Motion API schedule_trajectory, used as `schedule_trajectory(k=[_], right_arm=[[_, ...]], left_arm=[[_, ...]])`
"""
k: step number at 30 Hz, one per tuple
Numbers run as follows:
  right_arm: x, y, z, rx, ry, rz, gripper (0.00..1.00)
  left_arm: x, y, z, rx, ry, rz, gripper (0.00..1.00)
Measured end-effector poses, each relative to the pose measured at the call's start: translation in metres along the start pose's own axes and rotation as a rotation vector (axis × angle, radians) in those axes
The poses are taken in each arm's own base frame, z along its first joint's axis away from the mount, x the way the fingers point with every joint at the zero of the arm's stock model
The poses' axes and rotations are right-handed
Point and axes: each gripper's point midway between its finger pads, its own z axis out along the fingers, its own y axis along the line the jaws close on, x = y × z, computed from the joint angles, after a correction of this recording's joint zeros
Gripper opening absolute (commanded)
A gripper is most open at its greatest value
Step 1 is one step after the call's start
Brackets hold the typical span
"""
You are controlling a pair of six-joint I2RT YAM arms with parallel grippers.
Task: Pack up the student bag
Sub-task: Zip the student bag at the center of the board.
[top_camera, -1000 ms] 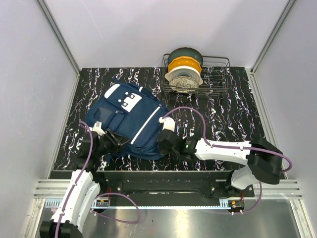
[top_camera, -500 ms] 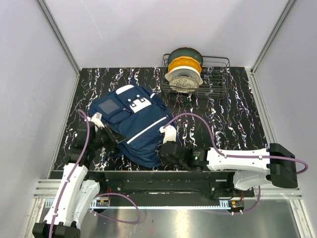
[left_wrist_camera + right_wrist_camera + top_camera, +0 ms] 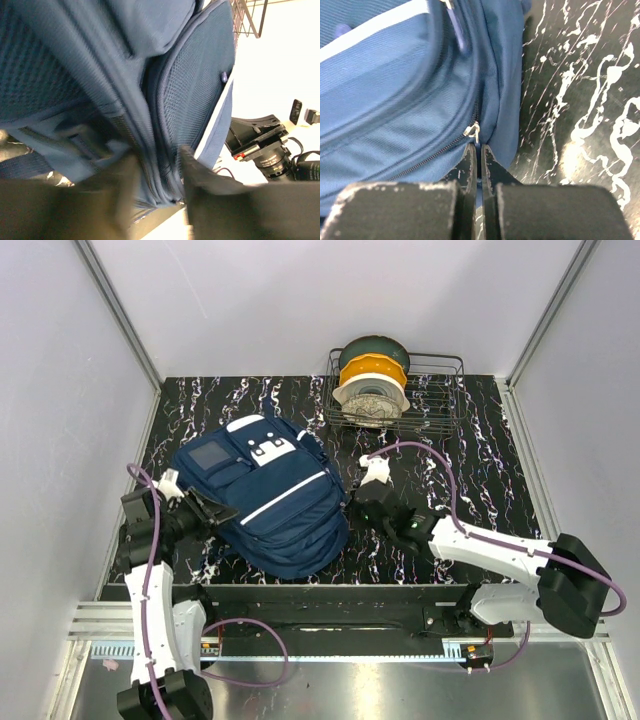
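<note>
Top external: left tool (image 3: pixel 207 512) pinching left edge of student bag (image 3: pixel 268 490); right tool (image 3: pixel 354 506) closed beside right edge

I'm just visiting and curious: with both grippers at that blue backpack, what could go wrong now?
The right gripper is shut with the zipper pull just beyond its tips, not between them, so it may fail to catch it. The left gripper seems to pinch only a soft fold of the student bag; the fabric might slip free.
</note>
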Motion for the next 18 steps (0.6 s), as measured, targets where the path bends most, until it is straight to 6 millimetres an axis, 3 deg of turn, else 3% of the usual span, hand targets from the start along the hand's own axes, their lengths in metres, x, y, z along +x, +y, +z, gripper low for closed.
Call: schedule_trajectory(k=[2, 3, 6, 11, 18], right_arm=[[-0.002, -0.002, 0.001, -0.007, 0.002, -0.025, 0.00], [-0.002, -0.005, 0.002, -0.003, 0.008, -0.031, 0.00], [0.001, -0.011, 0.002, -0.005, 0.023, -0.030, 0.00], [0.009, -0.015, -0.001, -0.007, 0.043, -0.023, 0.00], [0.012, -0.018, -0.001, 0.000, 0.050, -0.025, 0.00]], left_arm=[[-0.002, -0.001, -0.001, 0.005, -0.010, 0.011, 0.90], [-0.006, -0.003, -0.003, 0.008, -0.025, 0.022, 0.92], [-0.014, -0.013, -0.008, 0.030, -0.070, 0.055, 0.96], [-0.010, -0.020, -0.013, 0.041, -0.093, 0.106, 0.97], [0.003, 0.008, -0.007, -0.040, -0.076, 0.044, 0.97]])
